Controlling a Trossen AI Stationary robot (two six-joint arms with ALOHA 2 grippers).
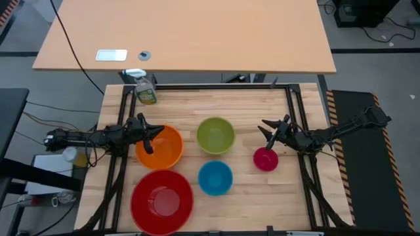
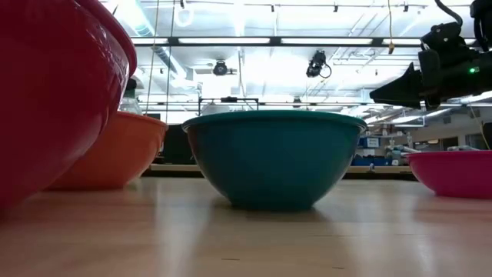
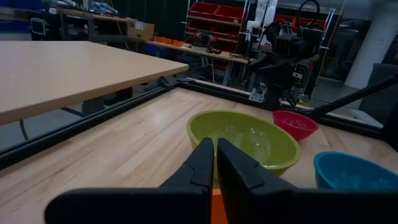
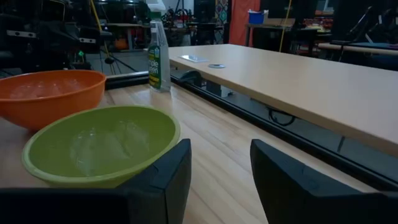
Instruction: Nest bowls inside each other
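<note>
Fingers of right end effector (image 1: 268, 130) spread, holding nothing, above pink bowl (image 1: 266, 159). Left end effector (image 1: 152, 135) pinched closed over orange bowl (image 1: 161, 145). Green bowl (image 1: 215, 135), blue bowl (image 1: 215, 177), red bowl (image 1: 162, 200) sit separately on worktop (image 1: 249, 105), all empty.

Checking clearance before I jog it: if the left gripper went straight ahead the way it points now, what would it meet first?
Likely the green bowl: it sits directly past the shut left gripper. Height is unclear, so it might pass over the rim.
</note>
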